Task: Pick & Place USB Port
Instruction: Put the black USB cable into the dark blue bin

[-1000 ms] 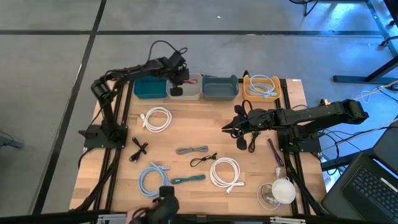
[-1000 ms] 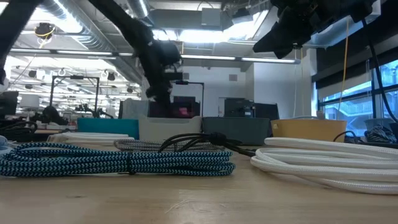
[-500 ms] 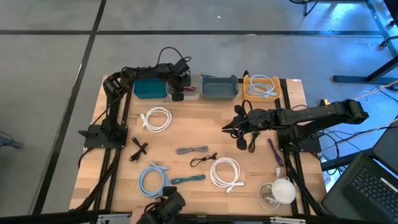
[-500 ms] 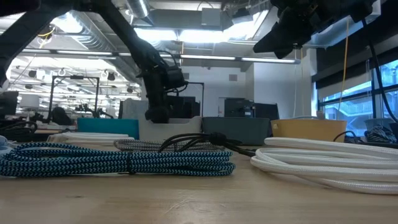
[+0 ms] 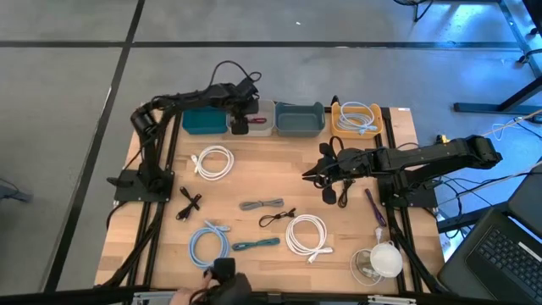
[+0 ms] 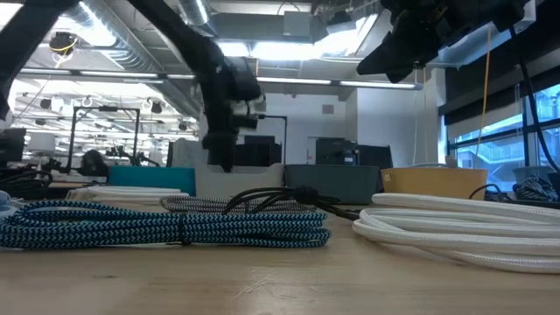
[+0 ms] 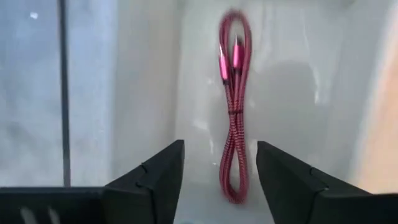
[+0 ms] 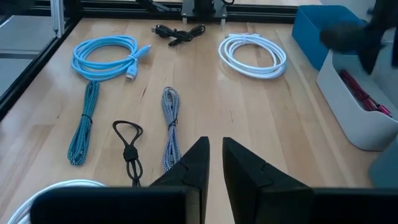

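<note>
A red-and-pink braided USB cable (image 7: 233, 106), bundled into a long loop, lies flat on the floor of the white bin (image 5: 262, 127) at the table's far edge. My left gripper (image 7: 221, 180) hangs just above that bin (image 5: 240, 124), pointing steeply down. It is open, its fingers either side of the cable's near end without touching it. My right gripper (image 5: 312, 172) waits shut above the table's right middle, with nothing between its fingers (image 8: 214, 165). The right wrist view also shows the cable (image 8: 364, 96) in the bin.
A teal bin (image 5: 203, 120), a grey-blue bin (image 5: 299, 120) and a yellow bin (image 5: 356, 117) holding a pale cable flank the white bin. Several coiled cables lie on the wood, among them white (image 5: 213, 161), grey (image 5: 261, 204) and light blue (image 5: 208, 243). A person's hand (image 5: 222, 284) is at the near edge.
My left gripper dipped into the white bin, then rose a little. The pink cable, which showed at its fingers above the bin's rim a second ago, now lies in the bin, free of the fingers. My right arm kept still.
</note>
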